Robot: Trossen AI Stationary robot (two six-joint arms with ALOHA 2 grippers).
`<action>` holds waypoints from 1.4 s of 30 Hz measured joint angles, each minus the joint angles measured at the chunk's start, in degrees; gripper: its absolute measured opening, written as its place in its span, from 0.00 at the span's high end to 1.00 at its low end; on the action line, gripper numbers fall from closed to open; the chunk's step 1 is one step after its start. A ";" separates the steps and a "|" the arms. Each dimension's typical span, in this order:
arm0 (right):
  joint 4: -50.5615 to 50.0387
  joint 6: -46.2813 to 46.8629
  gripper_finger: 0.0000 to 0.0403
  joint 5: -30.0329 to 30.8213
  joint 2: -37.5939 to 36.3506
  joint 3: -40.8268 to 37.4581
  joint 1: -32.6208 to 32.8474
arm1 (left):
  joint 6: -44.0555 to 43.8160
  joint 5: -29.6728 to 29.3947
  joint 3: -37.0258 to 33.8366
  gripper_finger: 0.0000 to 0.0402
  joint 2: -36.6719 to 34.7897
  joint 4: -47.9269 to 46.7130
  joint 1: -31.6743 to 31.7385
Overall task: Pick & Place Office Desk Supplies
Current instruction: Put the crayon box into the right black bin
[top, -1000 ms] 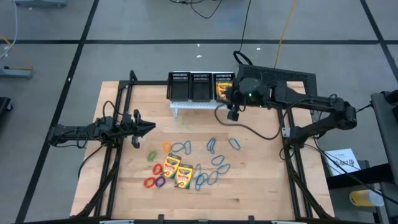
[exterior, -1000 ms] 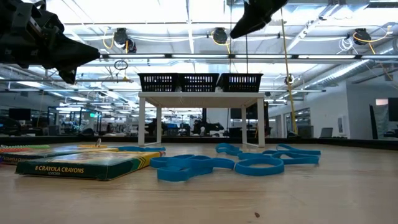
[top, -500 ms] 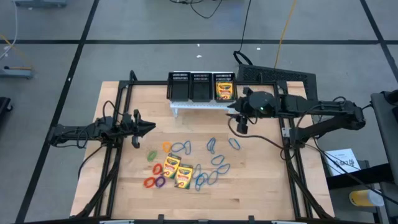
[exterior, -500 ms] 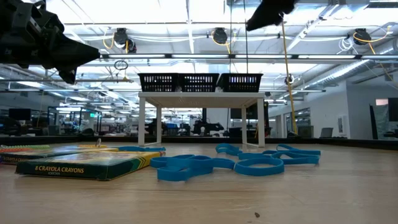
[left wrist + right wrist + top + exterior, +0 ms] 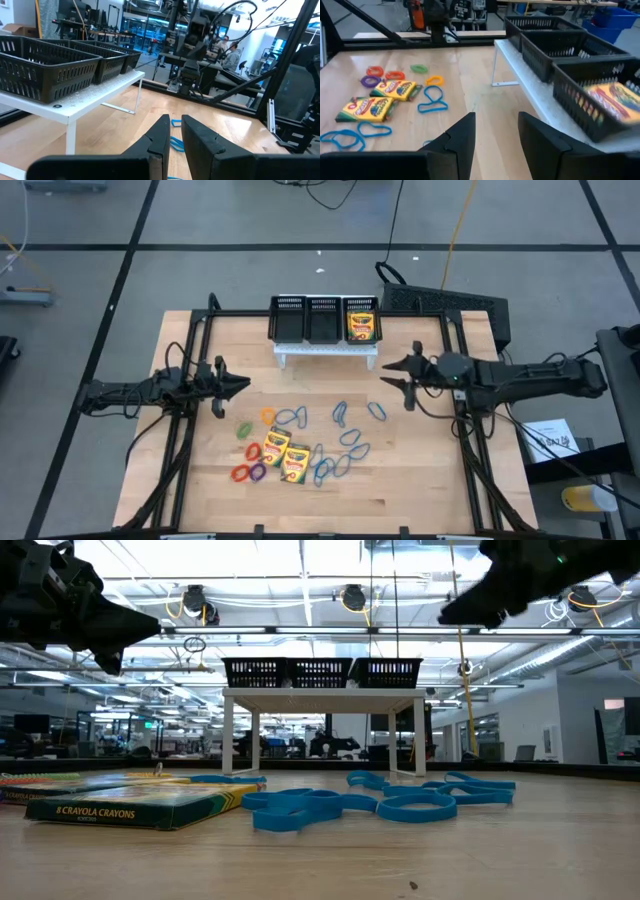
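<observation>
Two crayon boxes [image 5: 284,456] sit side by side on the wooden table [image 5: 420,480], with the thin blue oval loops [image 5: 345,442] scattered just to their right and the little coloured ones around them: an orange loop [image 5: 268,416], a green loop [image 5: 244,426], and red and purple loops [image 5: 248,473] near the front. One more crayon box [image 5: 360,326] is lying in the rightmost compartment of the black mesh organiser [image 5: 305,319], which stands on a small white riser [image 5: 327,353] at the back of the table; the other two compartments look bare from above. The right gripper [image 5: 404,378] hangs in the air off the riser's right end, well above the wood, fingers spread apart and holding nothing; its wrist view shows the gap between them wide open, with the boxed compartment off to one side. The left gripper [image 5: 236,385] hovers over the left side of the table, away from all the supplies, its fingers [image 5: 162,137] drawn nearly together with only a thin slit between them and nothing in it.
</observation>
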 joint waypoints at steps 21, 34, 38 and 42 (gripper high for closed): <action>13.62 -0.32 0.71 -10.45 -22.92 -19.41 -0.02 | -0.01 0.00 0.00 0.86 0.02 0.00 0.02; 23.62 7.04 0.77 -20.96 -27.50 -27.79 -0.02 | -0.02 0.00 0.01 0.86 0.00 1.24 0.02; 24.90 7.65 0.79 -21.22 -27.92 -29.57 0.02 | -2.73 0.04 0.00 0.86 0.02 1.48 0.02; 24.53 6.04 0.81 -20.96 -27.95 -29.62 0.02 | -12.29 0.03 0.00 0.86 0.02 1.62 0.00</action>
